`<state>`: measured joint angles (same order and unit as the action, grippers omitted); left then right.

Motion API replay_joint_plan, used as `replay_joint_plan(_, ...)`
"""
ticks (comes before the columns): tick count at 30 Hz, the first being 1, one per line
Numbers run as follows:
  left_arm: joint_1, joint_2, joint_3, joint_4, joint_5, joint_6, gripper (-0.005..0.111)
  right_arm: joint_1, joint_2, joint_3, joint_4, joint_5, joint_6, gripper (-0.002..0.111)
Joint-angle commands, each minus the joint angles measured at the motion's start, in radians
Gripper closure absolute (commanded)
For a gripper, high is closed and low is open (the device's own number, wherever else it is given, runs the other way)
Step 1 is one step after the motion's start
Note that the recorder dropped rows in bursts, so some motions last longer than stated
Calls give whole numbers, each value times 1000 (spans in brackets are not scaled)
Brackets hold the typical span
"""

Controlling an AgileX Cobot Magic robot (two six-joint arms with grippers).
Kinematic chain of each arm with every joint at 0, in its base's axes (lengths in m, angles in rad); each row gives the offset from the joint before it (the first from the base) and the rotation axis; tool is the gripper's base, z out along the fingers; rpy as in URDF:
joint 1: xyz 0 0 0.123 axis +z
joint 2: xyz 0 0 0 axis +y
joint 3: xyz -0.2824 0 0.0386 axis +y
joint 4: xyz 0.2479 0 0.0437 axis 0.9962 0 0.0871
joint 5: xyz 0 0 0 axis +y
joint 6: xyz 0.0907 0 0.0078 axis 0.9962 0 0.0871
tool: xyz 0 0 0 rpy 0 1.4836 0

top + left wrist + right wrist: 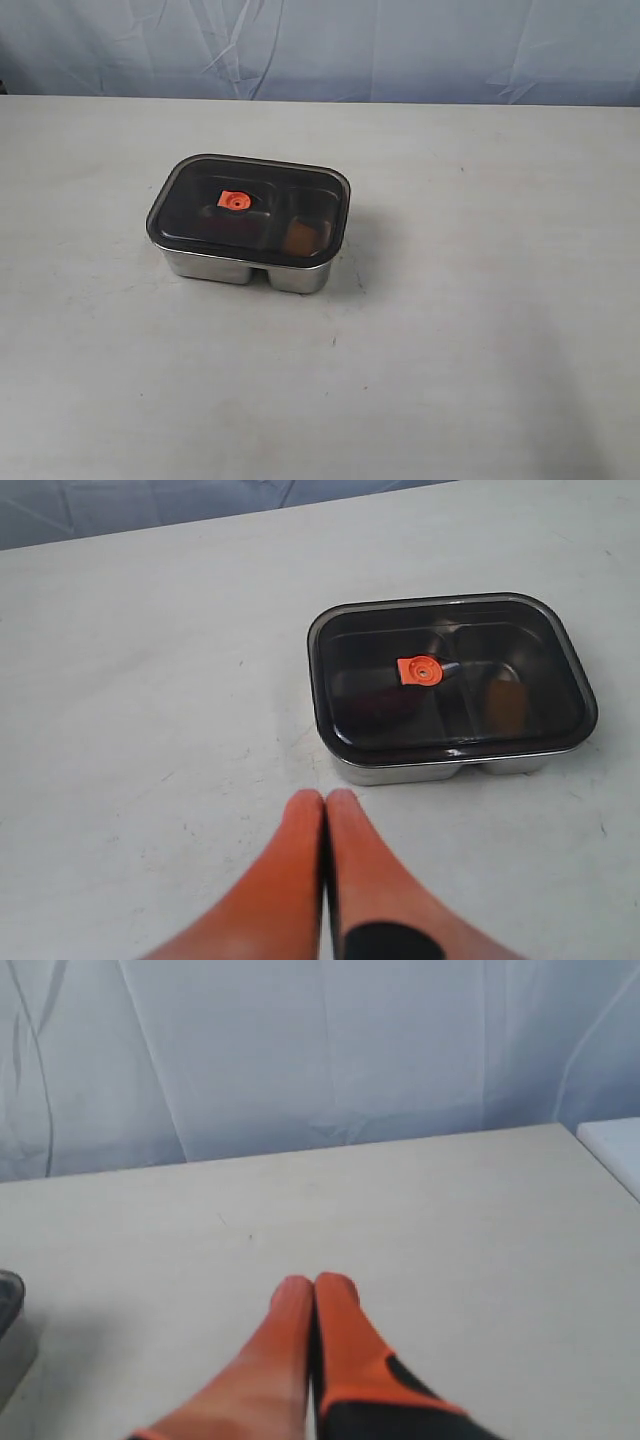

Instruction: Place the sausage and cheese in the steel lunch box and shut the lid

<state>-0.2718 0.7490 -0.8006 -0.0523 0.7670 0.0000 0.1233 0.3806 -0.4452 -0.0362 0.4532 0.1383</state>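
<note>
- Grippers first: left gripper and right gripper both pinched closed, holding nothing, apart from the box.
- One steel lunch box mid-surface, one lid seated on it.
- One cheese and probably one sausage show dimly inside; task looks finished.

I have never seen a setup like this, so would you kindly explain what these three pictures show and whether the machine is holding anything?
This is a robot with two arms. One picture comes from a camera off the arms; the other two come from cameras on each wrist. On the table stands a steel lunch box with its dark lid on; through the lid an orange-brown piece shows dimly in one compartment. The orange prongs are the left gripper and the right gripper. Both have jaws shut, hold nothing, and stand apart from the box.
</note>
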Motion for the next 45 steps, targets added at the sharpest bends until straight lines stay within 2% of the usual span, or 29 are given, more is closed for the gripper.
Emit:
replay_joint_plan(1, 1, -6, 4, 4, -4, 0, 107, -7, -91, 94, -42, 33, -10, 109)
replay_joint_plan(6, 1, -6, 4, 4, -4, 0, 107, -21, -216, 245, -21, 20, -10, 109)
replay_joint_plan(11, 1, -6, 4, 4, -4, 0, 107, -79, -303, 341, 36, -122, -12, 109)
replay_joint_plan(19, 1, -6, 4, 4, -4, 0, 107, -113, -379, 445, 36, -127, -15, 109)
replay_joint_plan(30, 1, -6, 4, 4, -4, 0, 107, -113, -381, 445, 36, -135, -106, 109)
replay_joint_plan(45, 1, -6, 4, 4, -4, 0, 107, -113, -381, 445, 47, -135, -109, 109)
